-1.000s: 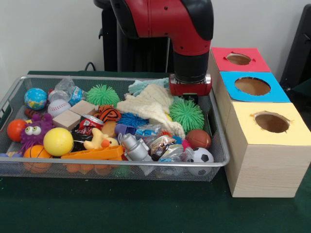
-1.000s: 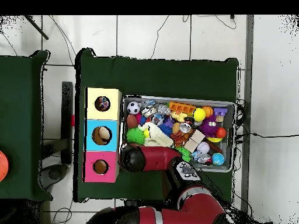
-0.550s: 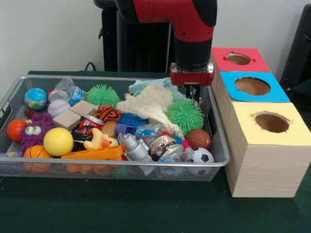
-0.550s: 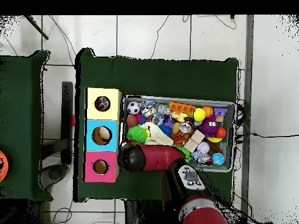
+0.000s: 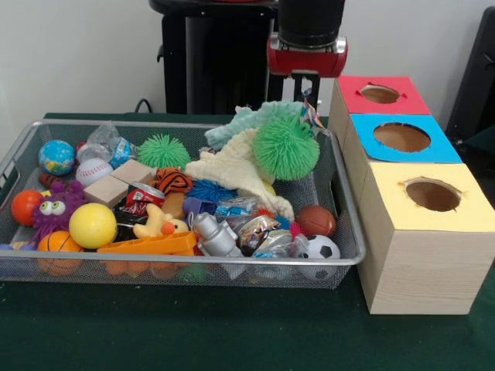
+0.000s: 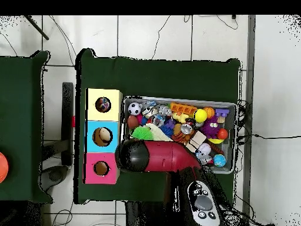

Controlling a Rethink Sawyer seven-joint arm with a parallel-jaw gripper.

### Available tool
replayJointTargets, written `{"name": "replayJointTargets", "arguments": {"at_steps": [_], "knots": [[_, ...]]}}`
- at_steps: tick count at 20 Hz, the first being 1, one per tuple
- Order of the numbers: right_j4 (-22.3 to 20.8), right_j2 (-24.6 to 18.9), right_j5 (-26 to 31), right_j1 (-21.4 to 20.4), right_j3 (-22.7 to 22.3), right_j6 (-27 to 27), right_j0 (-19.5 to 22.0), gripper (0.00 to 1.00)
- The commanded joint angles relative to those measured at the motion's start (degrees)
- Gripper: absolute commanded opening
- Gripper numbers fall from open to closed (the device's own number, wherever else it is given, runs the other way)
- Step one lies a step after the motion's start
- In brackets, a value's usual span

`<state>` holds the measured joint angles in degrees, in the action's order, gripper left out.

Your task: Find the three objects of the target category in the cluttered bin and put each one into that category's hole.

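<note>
Right, your pincer (image 5: 308,86) is pinching the green spiky ball (image 5: 285,147) by its fringe, hanging above the wire bin (image 5: 347,232), probably to clear the clutter toward the holed boxes (image 5: 421,255).

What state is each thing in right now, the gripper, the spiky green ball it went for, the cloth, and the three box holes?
gripper: raised above the bin, shut on the green spiky ball
green spiky ball: lifted, hanging clear of the pile
cream cloth: crumpled, lying on the clutter
red box hole: open, contents not visible
blue box hole: open, an object inside
yellow box hole: open, an object inside
</note>
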<state>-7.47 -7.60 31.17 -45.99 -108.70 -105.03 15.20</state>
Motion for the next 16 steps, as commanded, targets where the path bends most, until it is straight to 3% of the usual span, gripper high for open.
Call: {"name": "replayJointTargets", "arguments": {"at_steps": [1, 5, 11, 16], "knots": [[2.0, -4.0, 5.2, -3.7, 3.2, -2.3, 0.6, 0.00], [2.1, -3.8, 7.6, -4.8, 4.4, -2.3, 0.0, 0.00], [0.4, -3.8, 16.3, -6.7, 10.9, 1.1, -0.4, 0.00], [-0.2, -4.1, 21.9, -8.6, 13.7, 3.0, 0.1, 0.00]]}}
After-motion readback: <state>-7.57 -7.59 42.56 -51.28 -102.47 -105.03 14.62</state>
